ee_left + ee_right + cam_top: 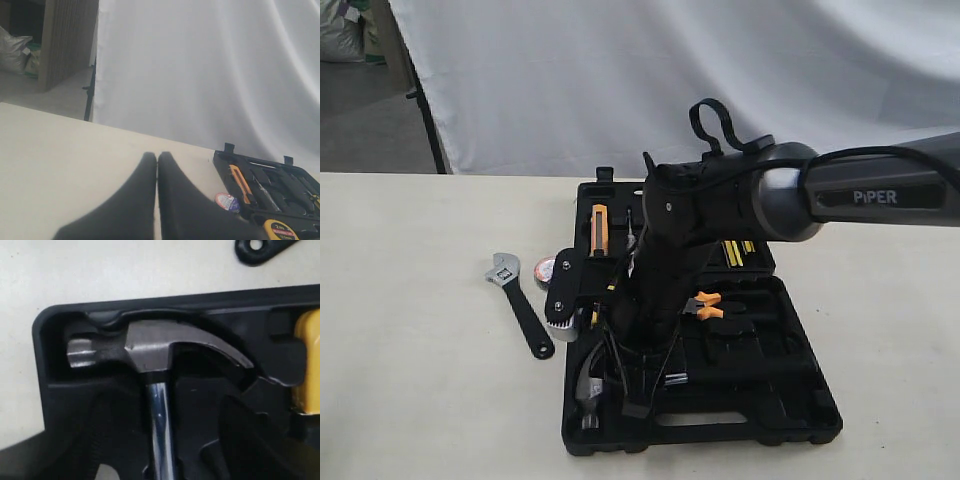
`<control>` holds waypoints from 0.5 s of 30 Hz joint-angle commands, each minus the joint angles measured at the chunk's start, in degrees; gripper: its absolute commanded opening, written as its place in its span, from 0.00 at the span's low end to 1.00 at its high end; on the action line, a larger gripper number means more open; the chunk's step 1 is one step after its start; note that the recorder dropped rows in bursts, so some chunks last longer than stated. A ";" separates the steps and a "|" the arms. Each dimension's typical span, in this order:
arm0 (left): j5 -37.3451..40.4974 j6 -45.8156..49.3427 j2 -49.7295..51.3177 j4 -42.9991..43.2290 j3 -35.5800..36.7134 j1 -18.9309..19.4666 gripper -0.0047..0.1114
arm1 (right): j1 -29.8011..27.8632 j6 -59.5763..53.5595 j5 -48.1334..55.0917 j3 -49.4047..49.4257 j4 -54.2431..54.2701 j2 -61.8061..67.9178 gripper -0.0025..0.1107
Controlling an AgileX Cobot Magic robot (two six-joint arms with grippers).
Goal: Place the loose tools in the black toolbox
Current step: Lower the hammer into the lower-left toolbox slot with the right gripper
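Note:
The black toolbox [770, 405] lies open on the table. The claw hammer [150, 347] sits in its recess at the box's near left corner [588, 385]. My right gripper [638, 395] hangs over the hammer's shiny shaft, fingers open on either side of it with gaps showing [162, 430]. The adjustable wrench [520, 300] lies on the table left of the box, its handle end [257, 247] visible in the right wrist view. The small tape roll [546, 270] rests by the box's left edge [227, 201]. My left gripper [157, 156] is shut and empty above bare table.
Orange-handled pliers [705, 305] and an orange utility knife [599, 228] sit in the box. A yellow tape measure [282, 231] is in it too. The right arm [880, 190] reaches in from the right. A white curtain hangs behind the table.

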 commanded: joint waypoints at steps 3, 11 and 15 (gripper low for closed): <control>-0.41 -0.27 -0.18 0.25 -0.15 1.45 0.05 | 0.35 -0.11 0.23 -0.40 -0.09 -2.88 0.55; -0.41 -0.27 -0.18 0.25 -0.15 1.45 0.05 | 0.48 -1.17 0.62 -0.28 2.43 -6.11 0.37; -0.41 -0.27 -0.18 0.25 -0.15 1.45 0.05 | 0.38 -2.50 0.02 1.02 2.31 -3.76 0.05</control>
